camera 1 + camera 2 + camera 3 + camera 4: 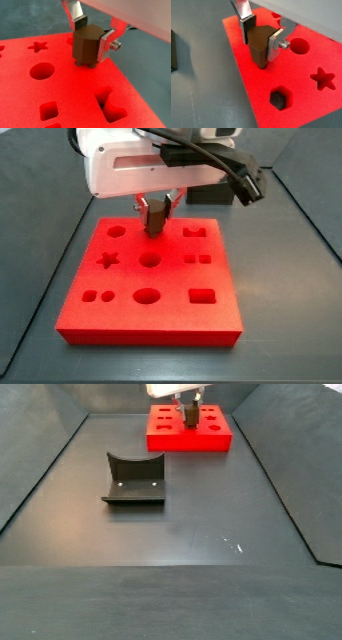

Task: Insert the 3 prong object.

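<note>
My gripper (90, 40) is shut on the 3 prong object (85, 47), a dark brown wooden piece with short prongs pointing down. It is held upright over the red block (73, 95), near one edge of it. The prong tips meet the block's top face; I cannot tell whether they sit in a hole. The other wrist view shows the same grip (261, 32) on the piece (256, 47). In a side view the gripper (158, 213) stands over the far middle of the block (174, 278). It also shows in the other side view (189, 406).
The red block has several shaped holes: a star (323, 79), a circle (41, 71) and a hexagon (278, 97). The dark fixture (134, 479) stands on the grey floor, well away from the block (187, 442). Dark walls ring the floor.
</note>
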Motion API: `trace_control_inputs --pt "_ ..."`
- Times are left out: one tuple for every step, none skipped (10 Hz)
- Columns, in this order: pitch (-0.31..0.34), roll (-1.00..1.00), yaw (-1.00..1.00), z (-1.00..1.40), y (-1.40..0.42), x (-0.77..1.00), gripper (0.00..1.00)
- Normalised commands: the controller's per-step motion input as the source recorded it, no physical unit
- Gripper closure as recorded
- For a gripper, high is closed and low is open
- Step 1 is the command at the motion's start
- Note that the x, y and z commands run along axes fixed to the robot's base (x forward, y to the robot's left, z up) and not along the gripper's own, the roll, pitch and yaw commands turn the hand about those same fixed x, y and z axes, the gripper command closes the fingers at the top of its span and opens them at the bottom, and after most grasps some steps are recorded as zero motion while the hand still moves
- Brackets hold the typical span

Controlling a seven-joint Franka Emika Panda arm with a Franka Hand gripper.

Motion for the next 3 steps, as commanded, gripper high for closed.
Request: trace_control_inputs --pt "0.004 0.00 0.00 0.00 0.00 0.00 1.00" --pt "0.019 0.00 0.00 -0.03 0.00 0.00 1.00" --pt "0.000 0.00 0.00 0.00 0.00 0.00 1.00"
